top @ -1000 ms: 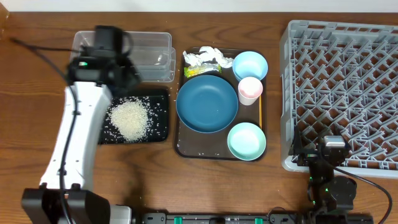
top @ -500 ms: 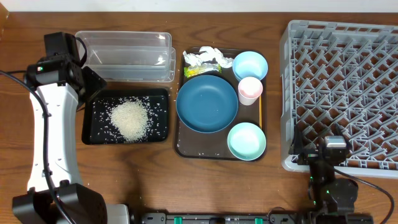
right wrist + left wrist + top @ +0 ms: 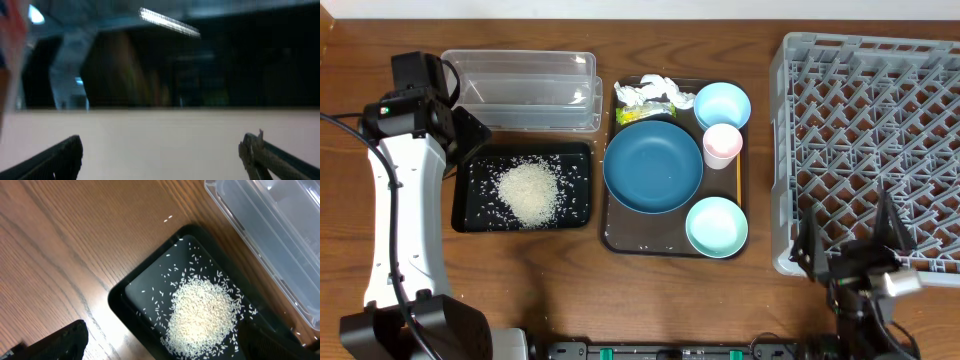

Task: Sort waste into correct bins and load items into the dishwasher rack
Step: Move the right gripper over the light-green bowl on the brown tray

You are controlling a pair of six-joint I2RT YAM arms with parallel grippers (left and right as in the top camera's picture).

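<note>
The tissue (image 3: 655, 90) and wrapper (image 3: 638, 113) lie at the far left corner of the brown tray (image 3: 618, 237), beside the plate (image 3: 653, 165). Both look light and soft, so a pinch on the tissue's crumpled top should do, whereas the stiff, smooth plate likely needs a rim hold. The left gripper (image 3: 167, 347) hangs wide open and empty over the black tray (image 3: 117, 297) of rice (image 3: 202, 310), and the right gripper (image 3: 850, 245), equally wide and empty, sits by the near edge of the rack (image 3: 870, 130).

wooden table (image 3: 550, 300) carries clear tub (image 3: 520, 90), black tray (image 3: 578, 160) (rice (image 3: 527, 192) inside), brown serving tray (image 3: 630, 235), grey rack (image 3: 865, 130).
</note>
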